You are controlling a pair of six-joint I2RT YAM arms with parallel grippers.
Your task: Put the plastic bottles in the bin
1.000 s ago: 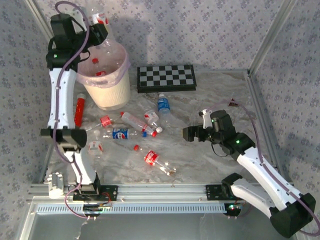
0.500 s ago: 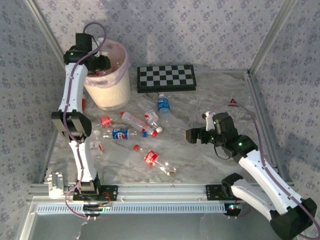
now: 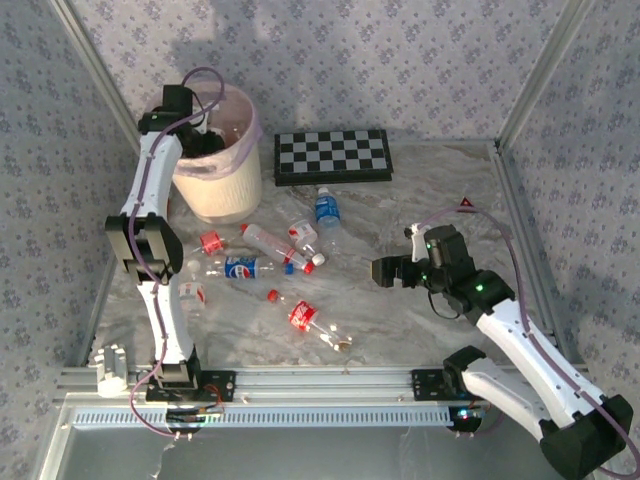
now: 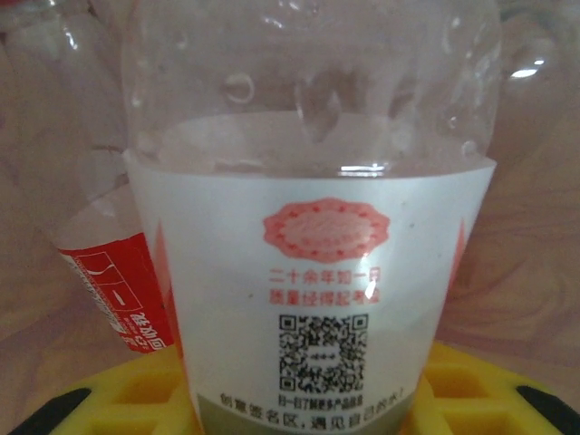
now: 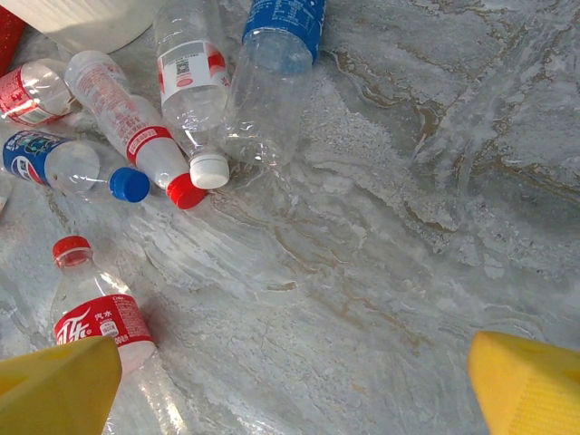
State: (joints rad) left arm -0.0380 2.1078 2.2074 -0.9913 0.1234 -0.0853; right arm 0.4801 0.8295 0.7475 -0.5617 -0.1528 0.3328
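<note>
The left gripper [image 3: 205, 142] is half closed on a clear bottle [image 4: 308, 272], low inside the bin [image 3: 222, 192]. I judge this the drop step: next it must open. The right gripper [image 3: 386, 270] is wide open and empty, with loose bottles [image 5: 195, 100] ahead of it

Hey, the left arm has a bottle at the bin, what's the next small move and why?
Probably open the left pincer to release the bottle. The top view puts that pincer inside the mouth of the bin, and its wrist view shows the bottle clamped between the yellow fingers, so letting go should drop it in.
</note>
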